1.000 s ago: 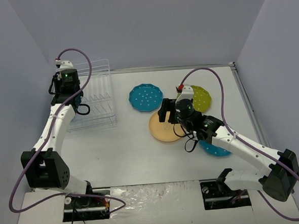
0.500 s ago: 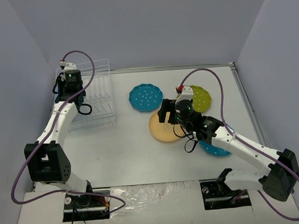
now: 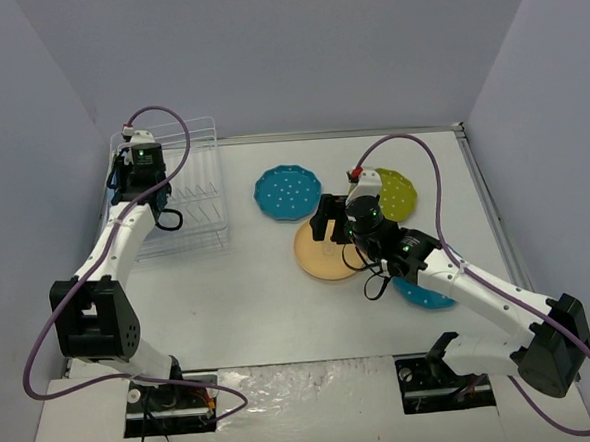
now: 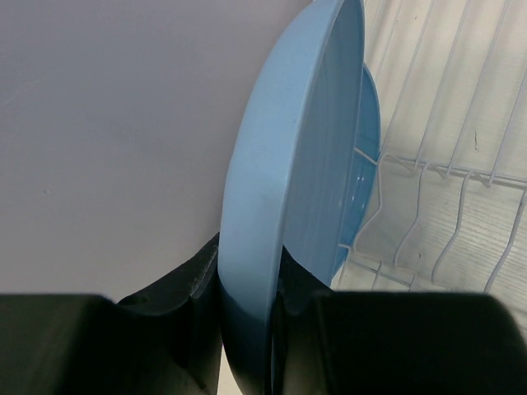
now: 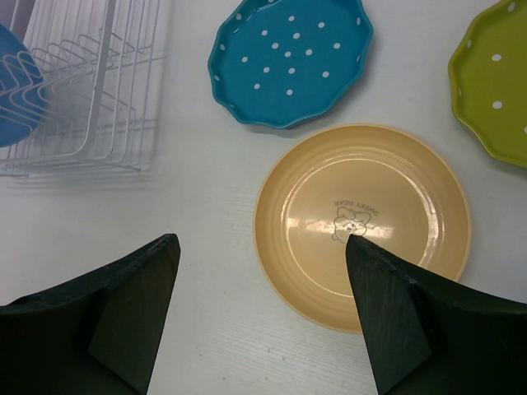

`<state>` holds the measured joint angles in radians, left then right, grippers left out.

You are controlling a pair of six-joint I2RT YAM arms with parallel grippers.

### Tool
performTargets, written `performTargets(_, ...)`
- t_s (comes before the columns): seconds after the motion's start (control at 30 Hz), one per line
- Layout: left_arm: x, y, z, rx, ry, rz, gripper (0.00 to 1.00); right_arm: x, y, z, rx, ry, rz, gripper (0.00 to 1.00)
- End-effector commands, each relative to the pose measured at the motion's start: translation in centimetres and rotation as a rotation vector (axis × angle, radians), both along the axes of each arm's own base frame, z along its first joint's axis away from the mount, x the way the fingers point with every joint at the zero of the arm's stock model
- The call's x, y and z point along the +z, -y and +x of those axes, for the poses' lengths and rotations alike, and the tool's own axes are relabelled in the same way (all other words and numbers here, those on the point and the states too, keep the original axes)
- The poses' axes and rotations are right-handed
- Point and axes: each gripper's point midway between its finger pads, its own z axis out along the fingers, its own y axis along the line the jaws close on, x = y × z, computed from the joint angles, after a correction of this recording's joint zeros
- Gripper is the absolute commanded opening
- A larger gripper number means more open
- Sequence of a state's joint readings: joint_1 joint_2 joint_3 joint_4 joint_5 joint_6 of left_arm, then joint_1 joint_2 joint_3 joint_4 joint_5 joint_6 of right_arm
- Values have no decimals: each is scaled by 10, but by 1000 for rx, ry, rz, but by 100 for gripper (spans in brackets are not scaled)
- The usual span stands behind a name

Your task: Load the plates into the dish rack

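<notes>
- Rack (image 3: 188,192): white wire, far left.
- Blue plate (image 4: 280,206): on edge at the rack, its rim pinched in the left gripper (image 4: 247,329).
- Second blue plate (image 4: 370,123): upright just behind it, in the rack.
- Teal plate (image 3: 287,193), orange plate (image 3: 315,257), lime plate (image 3: 402,194): flat, clustered mid-table.
- Second teal plate (image 3: 425,295): flat, partly under the right arm.

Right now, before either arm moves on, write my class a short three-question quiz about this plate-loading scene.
1. True or false: the left tool is shut on a light blue plate held on edge.
2. Which plate lies below the open right tool? A teal dotted; B orange-yellow plate; C lime green.
3. Fill in: the second plate, standing in the dish rack, is ____ in colour.
Key: 1 true; 2 B; 3 light blue.
</notes>
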<state>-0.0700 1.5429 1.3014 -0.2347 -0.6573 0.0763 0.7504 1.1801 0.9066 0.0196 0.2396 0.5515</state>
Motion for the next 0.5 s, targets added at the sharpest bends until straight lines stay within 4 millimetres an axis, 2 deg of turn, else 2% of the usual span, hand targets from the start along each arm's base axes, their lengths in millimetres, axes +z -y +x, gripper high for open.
performTargets(0.0, 23, -3, 7, -2, 82, 16, 0, 19, -3, 9, -15, 61, 58, 78)
performTargets(0.47, -3, 5, 13, -35, 6, -8, 0, 16, -1, 7, -19, 58, 67, 78)
